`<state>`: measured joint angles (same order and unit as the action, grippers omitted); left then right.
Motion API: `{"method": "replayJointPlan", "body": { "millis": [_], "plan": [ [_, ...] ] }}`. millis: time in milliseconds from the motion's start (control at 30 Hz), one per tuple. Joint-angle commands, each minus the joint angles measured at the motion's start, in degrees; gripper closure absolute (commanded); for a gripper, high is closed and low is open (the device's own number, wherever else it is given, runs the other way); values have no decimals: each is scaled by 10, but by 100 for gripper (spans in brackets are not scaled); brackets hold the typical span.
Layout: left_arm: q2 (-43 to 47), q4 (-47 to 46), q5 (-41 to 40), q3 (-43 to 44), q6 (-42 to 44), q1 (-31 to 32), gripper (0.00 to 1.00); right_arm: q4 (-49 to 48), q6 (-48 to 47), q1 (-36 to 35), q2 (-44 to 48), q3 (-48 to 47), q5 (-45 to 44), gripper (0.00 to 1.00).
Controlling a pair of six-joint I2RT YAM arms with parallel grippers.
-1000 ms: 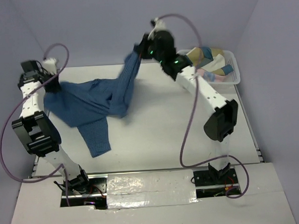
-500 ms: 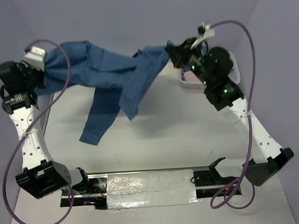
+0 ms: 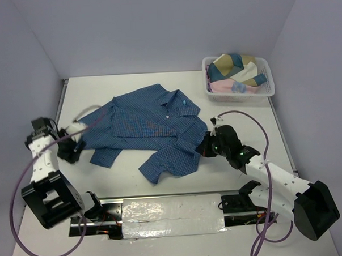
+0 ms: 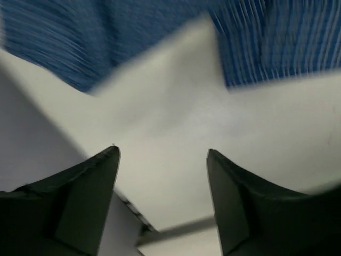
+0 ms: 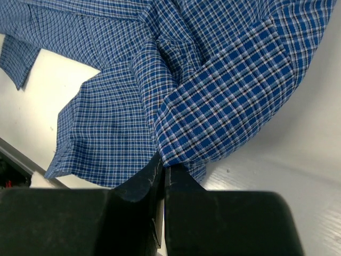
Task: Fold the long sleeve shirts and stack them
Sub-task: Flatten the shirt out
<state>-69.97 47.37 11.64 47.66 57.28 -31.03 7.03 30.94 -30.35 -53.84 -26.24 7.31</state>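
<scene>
One long sleeve shirt (image 3: 153, 120), blue fine-checked with collar and small white buttons, lies spread front-up across the middle of the table. In the top view my right gripper (image 3: 202, 149) is low at the shirt's right edge. The right wrist view shows that gripper (image 5: 162, 160) shut on a fold of the checked cloth (image 5: 224, 96). My left gripper (image 3: 80, 144) sits just off the shirt's left edge. In the left wrist view it (image 4: 162, 154) stands open over bare table, with blurred blue cloth (image 4: 266, 42) beyond its fingertips.
A white basket (image 3: 269, 87) at the back right corner holds several more garments (image 3: 233, 68) in tan, teal and pink. The table's left edge runs close beside the left arm. Silver tape covers the near edge between the arm bases.
Both arms swung the shirt up through the air and laid it down flat on the table. The left gripper has let go and opened; the right still grips the cloth.
</scene>
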Motion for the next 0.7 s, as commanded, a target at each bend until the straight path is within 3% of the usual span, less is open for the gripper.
{"method": "replayJointPlan", "body": {
  "millis": [0, 67, 100, 133, 233, 400, 500, 667],
  "plan": [
    [-56, -11, 156, 171, -110, 39, 24, -68, 33, -5, 1, 12, -3, 100],
    [-79, -44, 153, 204, -204, 93, 31, -88, 33, -6, -4, 15, -5, 100],
    [-100, -67, 131, 202, -229, 158, 32, -88, 28, -5, -13, 13, -7, 100],
    [-110, -91, 78, 197, -247, 187, 32, -86, 27, -5, -17, 11, -12, 100],
    [-193, -130, 21, 200, -291, 272, 26, -84, 25, -5, -33, 8, -14, 100],
    [-350, -124, -41, 289, -378, 296, 21, -84, 20, -5, -45, 15, -13, 100],
    [-385, -142, -55, 307, -419, 296, 21, -81, 17, -7, -43, 18, -19, 100],
    [-391, -151, 14, 284, -438, 306, 27, -75, 17, -8, -32, 27, -34, 100]
  ]
}}
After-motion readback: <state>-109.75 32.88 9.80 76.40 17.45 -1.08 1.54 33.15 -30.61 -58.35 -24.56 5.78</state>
